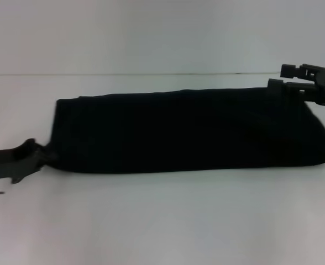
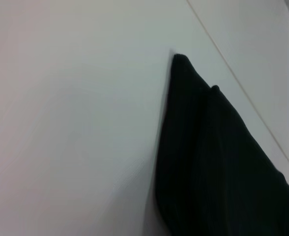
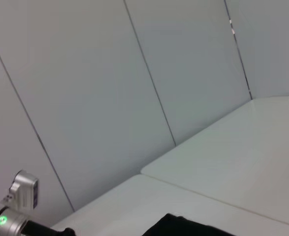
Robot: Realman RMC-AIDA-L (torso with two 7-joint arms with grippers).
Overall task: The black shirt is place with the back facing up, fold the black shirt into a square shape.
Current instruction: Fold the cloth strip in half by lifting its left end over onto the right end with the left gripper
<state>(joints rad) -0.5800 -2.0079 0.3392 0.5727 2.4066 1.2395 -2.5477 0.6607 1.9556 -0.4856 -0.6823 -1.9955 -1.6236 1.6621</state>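
Black shirt (image 1: 190,132) lies folded into a long band across the middle of the white table (image 1: 162,221). Left gripper (image 1: 34,160) at the band's near-left corner, fingers closed on the cloth. Right gripper (image 1: 289,77) at the far-right edge, fingers spread apart.

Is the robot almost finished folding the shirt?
Not yet. The black shirt is already folded into a long strip on the white table. The left gripper is at one end, the right gripper at the other. Folding it into a square remains.
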